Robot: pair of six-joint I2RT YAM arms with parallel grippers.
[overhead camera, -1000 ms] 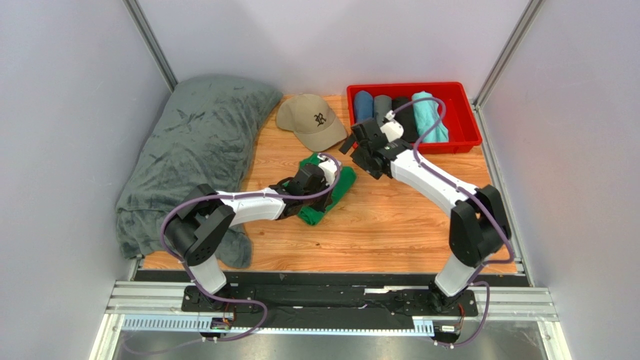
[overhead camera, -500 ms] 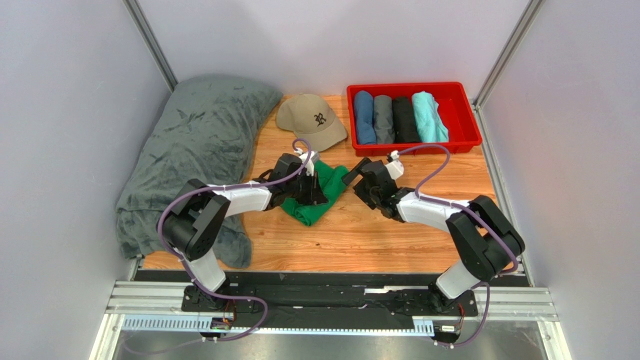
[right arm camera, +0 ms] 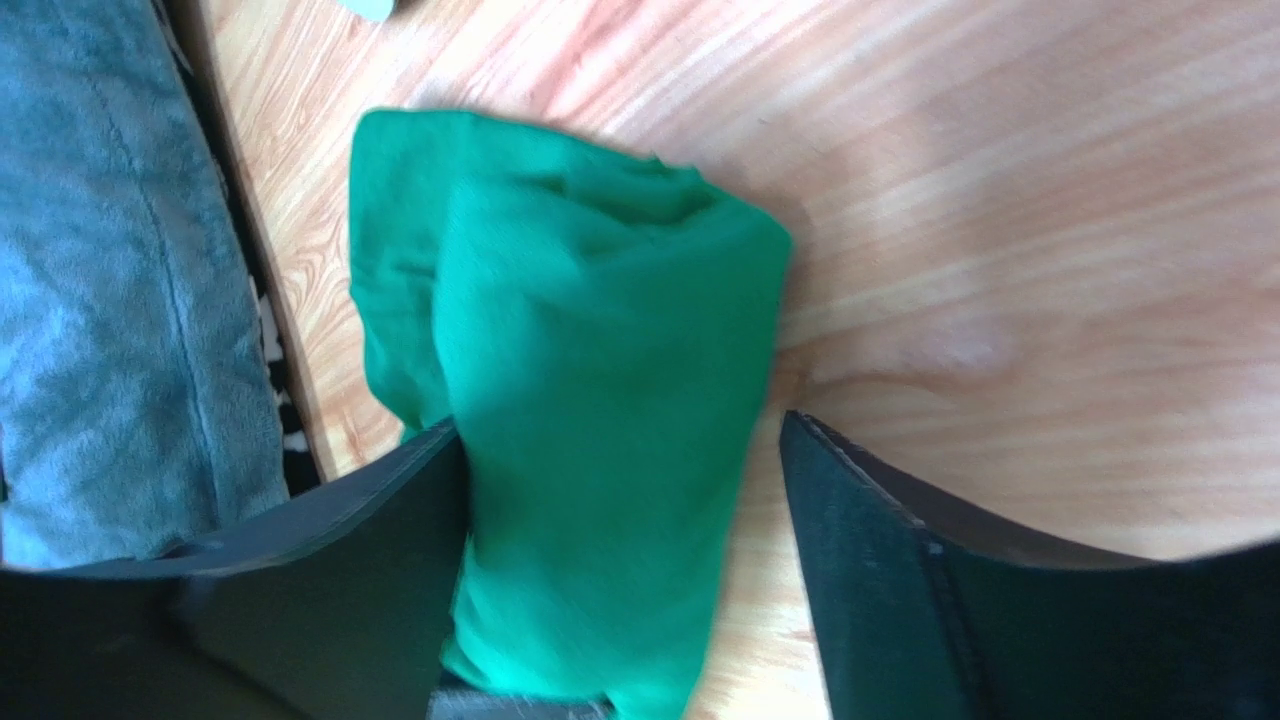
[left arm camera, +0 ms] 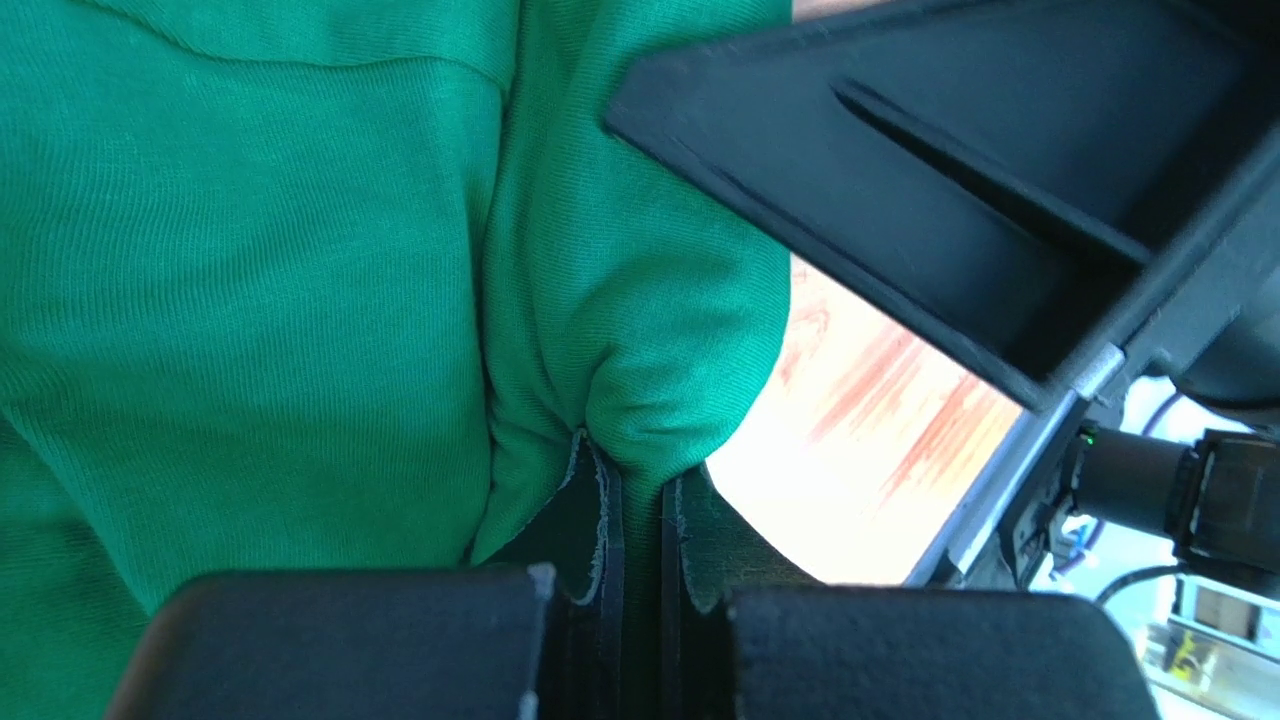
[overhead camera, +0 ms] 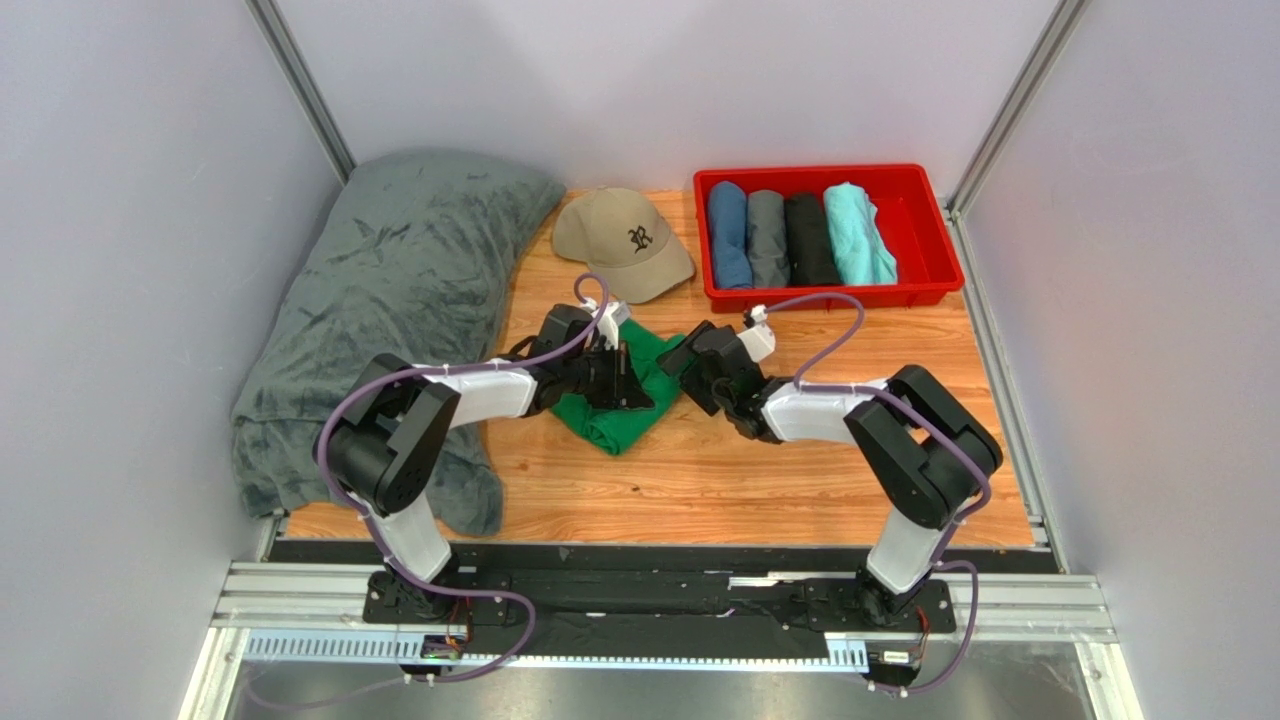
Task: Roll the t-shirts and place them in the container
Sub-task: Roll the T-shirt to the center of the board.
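A wooden tabletop (overhead camera: 781,480) with warm orange grain sits inside a booth of plain, pale grey walls (overhead camera: 661,75) under bright, even light. Slanted metal posts (overhead camera: 301,83) stand at the two back corners. A silver metal rail (overhead camera: 1052,612) runs along the near edge.

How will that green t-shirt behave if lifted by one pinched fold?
Probably floppy: the green t-shirt puckers where the left gripper pinches a fold, so the rest should sag. Its thin knit suggests light. The slumped bundle on the table seems unlikely to roll.
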